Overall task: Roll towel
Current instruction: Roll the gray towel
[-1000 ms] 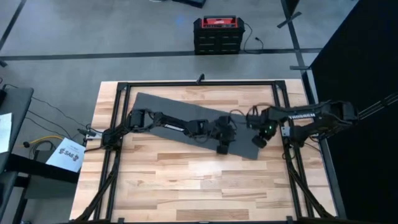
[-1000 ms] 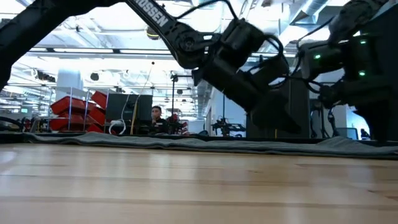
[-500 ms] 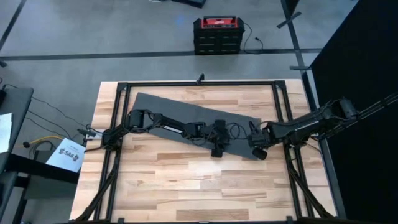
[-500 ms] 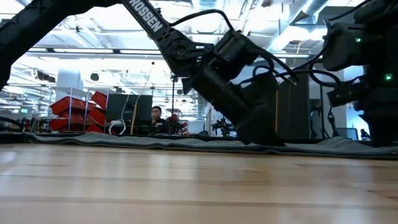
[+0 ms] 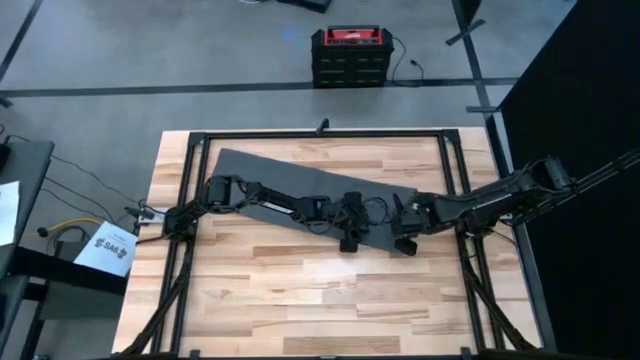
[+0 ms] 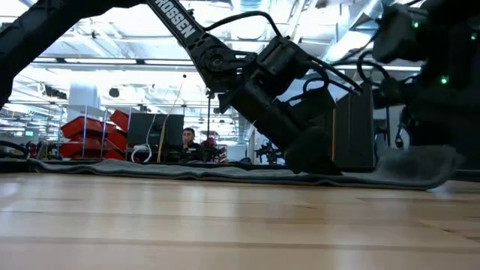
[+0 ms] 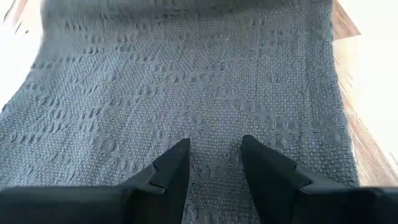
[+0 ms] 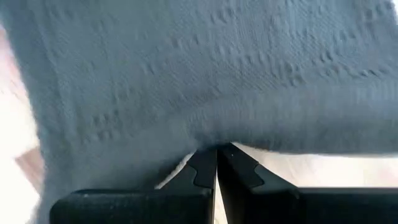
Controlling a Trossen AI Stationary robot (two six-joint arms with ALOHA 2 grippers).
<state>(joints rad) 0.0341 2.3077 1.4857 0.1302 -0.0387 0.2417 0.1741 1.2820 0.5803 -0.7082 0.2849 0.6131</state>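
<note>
On the table [image 5: 300,290] we see our right gripper [image 8: 216,163] pinching the towel [image 5: 300,180] edge; our left gripper [image 7: 214,163] rests spread on it mid-cloth.

— What lettering can you read from where you sit?

— Look at the low view: white capitals ending "OSSEN" run along the left arm's upper link [image 6: 174,22].

— Anything else?

— You'll see a white sheet [image 5: 112,246] beside the table's left edge carrying dark print, which looks like "SAG".
</note>
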